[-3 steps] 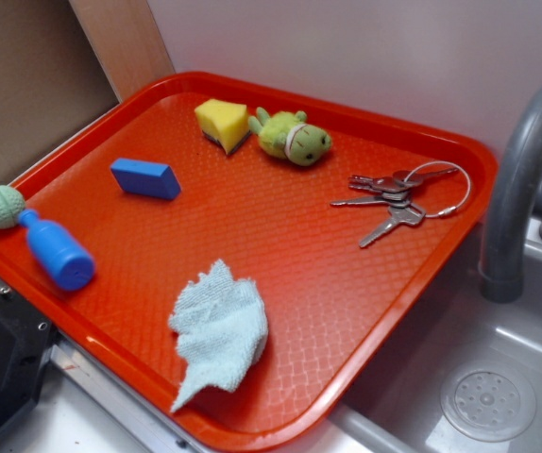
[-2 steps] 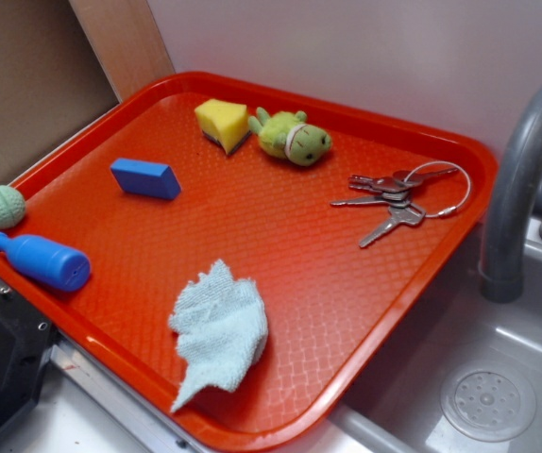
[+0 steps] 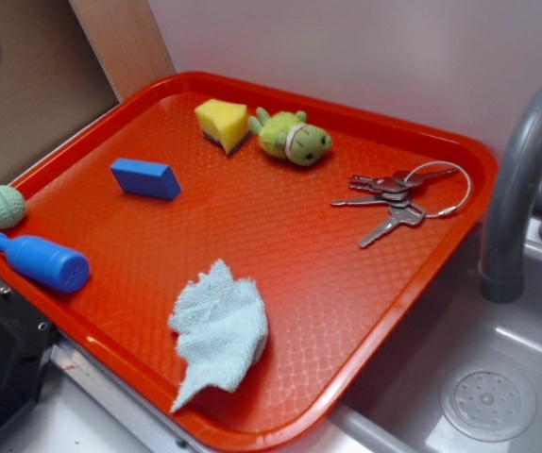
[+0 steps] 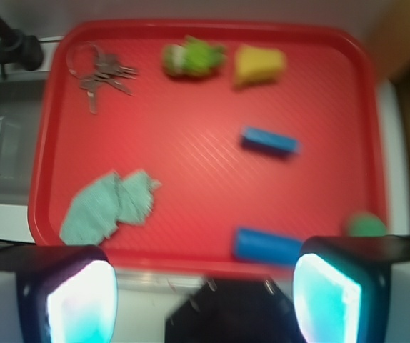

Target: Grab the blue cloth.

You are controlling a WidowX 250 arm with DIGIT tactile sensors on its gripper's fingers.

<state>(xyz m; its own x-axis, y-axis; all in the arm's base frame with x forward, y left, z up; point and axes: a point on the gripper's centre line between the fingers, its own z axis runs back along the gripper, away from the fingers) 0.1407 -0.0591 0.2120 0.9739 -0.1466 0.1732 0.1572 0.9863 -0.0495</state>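
The red tray (image 3: pixel 446 156) fills most of the exterior view, with a grey sink (image 3: pixel 498 377) and tap (image 3: pixel 516 189) at its right. On the tray's near part, slightly left of its middle and close to the near rim, lies the blue cloth (image 3: pixel 219 330).

It is a soft, fuzzy terry rag and should be very light and limp: it will crumple and drape rather than lift as a sheet, and it offers no slippery face. The best hold is likely the thick, bunched middle, where the pile stands highest off the smooth tray; the thin pointed tail toward the near rim could slip out of a pinch. It is pale blue-green with ragged, toothed edges, rumpled and lying flat, touching nothing else.

The dark blue block (image 3: pixel 145 177) sits well apart toward the far left, the blue bottle toy (image 3: pixel 42 261) by the left rim with a green ball (image 3: pixel 2 206) just beside it. A yellow sponge (image 3: pixel 222 123) and a green plush (image 3: pixel 292 139) sit at the far side, and keys (image 3: pixel 398 200) toward the far right.

The gripper (image 4: pixel 205 293) appears only in the blurred wrist view, high over the tray's edge, its fingers (image 4: pixel 80 300) spread wide with nothing between them.
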